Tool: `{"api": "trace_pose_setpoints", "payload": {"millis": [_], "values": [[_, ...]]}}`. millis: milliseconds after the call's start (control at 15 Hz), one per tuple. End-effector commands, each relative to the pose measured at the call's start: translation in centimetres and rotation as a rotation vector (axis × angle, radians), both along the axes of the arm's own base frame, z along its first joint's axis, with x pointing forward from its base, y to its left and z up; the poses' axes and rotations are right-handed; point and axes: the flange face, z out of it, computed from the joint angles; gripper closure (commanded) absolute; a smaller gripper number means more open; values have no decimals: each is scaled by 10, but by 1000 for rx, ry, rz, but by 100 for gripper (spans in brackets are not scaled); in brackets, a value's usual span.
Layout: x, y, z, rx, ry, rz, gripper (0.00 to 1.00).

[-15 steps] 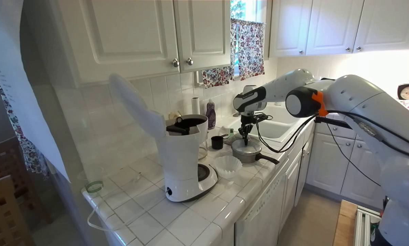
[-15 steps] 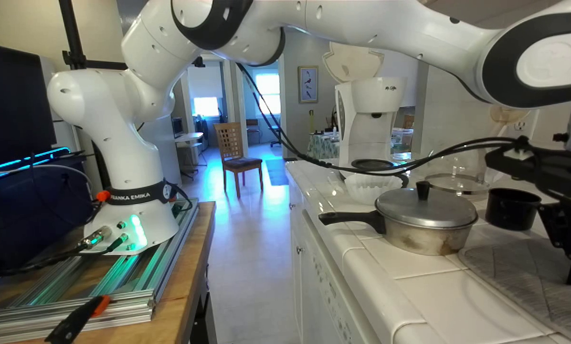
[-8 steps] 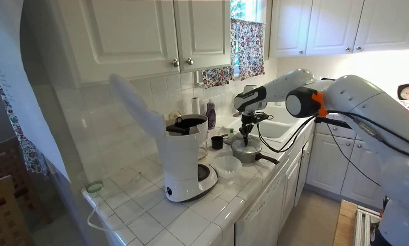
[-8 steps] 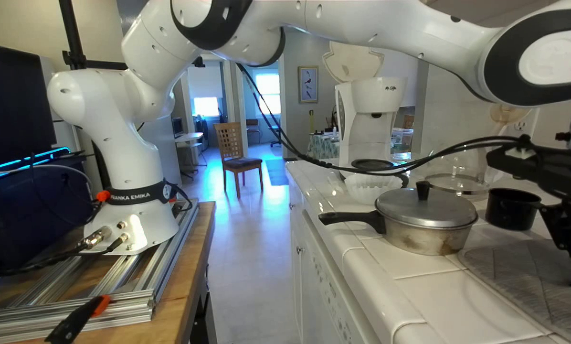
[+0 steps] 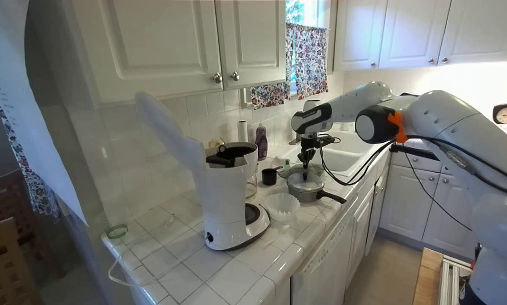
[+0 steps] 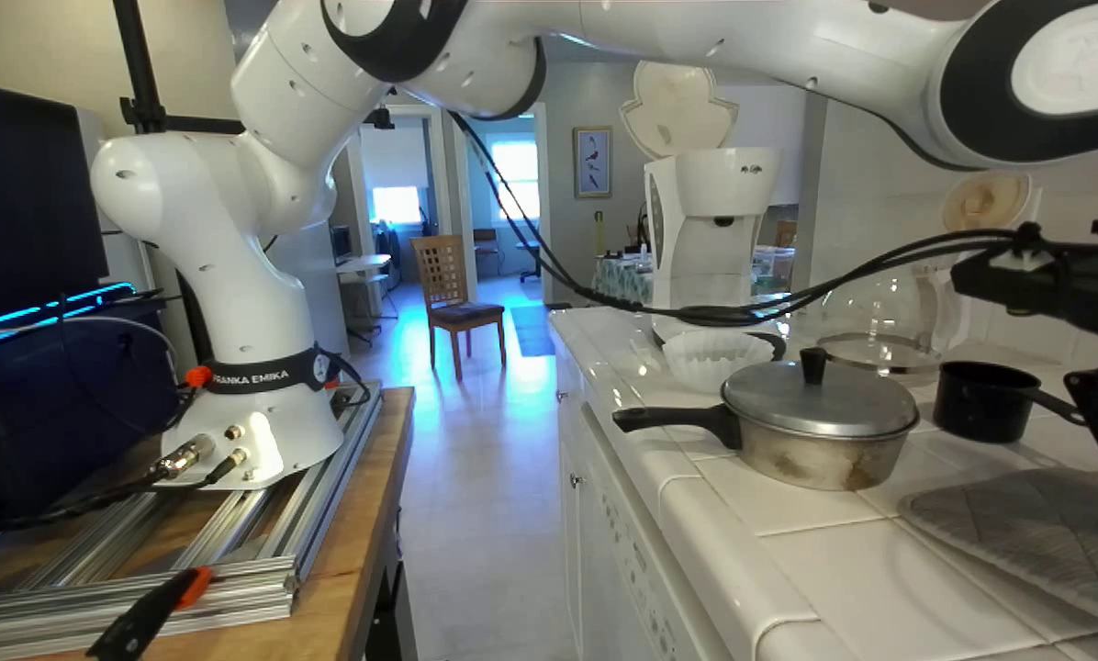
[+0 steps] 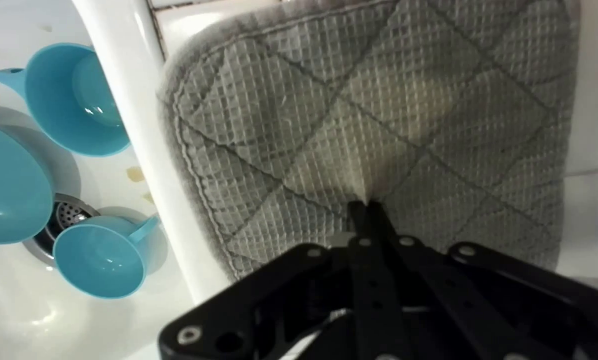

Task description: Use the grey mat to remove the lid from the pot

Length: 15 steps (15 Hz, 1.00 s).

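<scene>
Turquoise cups (image 7: 99, 257) in the sink (image 7: 124, 45), at nine o'clock, show only in the wrist view. In an exterior view, cables (image 6: 714, 317) cross before the coffee maker (image 6: 728, 188); the pot (image 6: 815, 459) wears its lid (image 6: 852, 406), the grey mat (image 6: 1036, 532) near at four o'clock. In the wrist view the claw (image 7: 366, 204) clenches the mat, spread toward twelve o'clock.

Lid (image 6: 820, 401) on pot (image 6: 815, 459), pot on counter (image 6: 879, 588). In an exterior view: cup (image 6: 980, 408) right of pot, mat (image 6: 1026, 532) right of pot and nearer camera, coffee filter (image 6: 710, 355) behind pot, coffee maker (image 6: 710, 243) behind filter. Wrist view: mat between fingers (image 7: 376, 220); sink (image 7: 129, 65) to left of mat, mugs (image 7: 99, 257) in it.
</scene>
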Motion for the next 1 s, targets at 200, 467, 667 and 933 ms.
{"api": "trace_pose_setpoints", "payload": {"millis": [200, 467, 667, 933], "values": [[-2, 3, 37, -37, -21, 5, 100], [-1, 7, 57, -48, -45, 4, 100], [-1, 11, 72, -62, -57, 7, 100], [-4, 19, 88, -72, -67, 9, 100]]}}
